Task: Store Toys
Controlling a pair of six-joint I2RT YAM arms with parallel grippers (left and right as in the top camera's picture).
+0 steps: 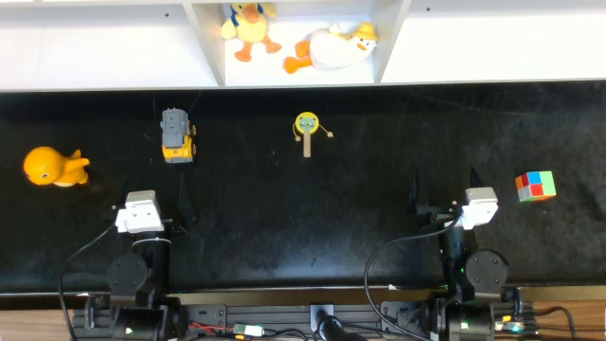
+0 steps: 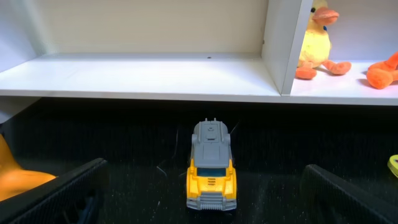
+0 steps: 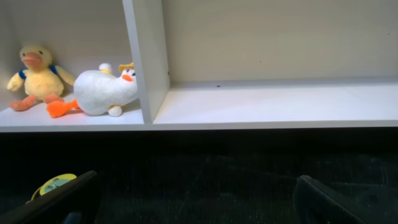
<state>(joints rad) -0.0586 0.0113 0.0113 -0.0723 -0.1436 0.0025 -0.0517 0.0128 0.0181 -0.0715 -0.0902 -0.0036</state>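
Left arm's jaws stand wide open and hold nothing; the right arm's jaws are likewise spread and empty. Straight ahead of the left arm's jaws, centred in their gap, the yellow toy truck (image 2: 211, 167) sits on the black table (image 1: 284, 208). Its grille faces them and its long axis runs along the line of reach toward the white shelf (image 2: 143, 74). The left arm is clearly nearer, so closing across the truck's narrow sides looks the likely grasp.

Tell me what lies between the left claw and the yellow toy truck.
Nothing: only bare black mat separates the left claw from the yellow toy truck, as the top view shows.
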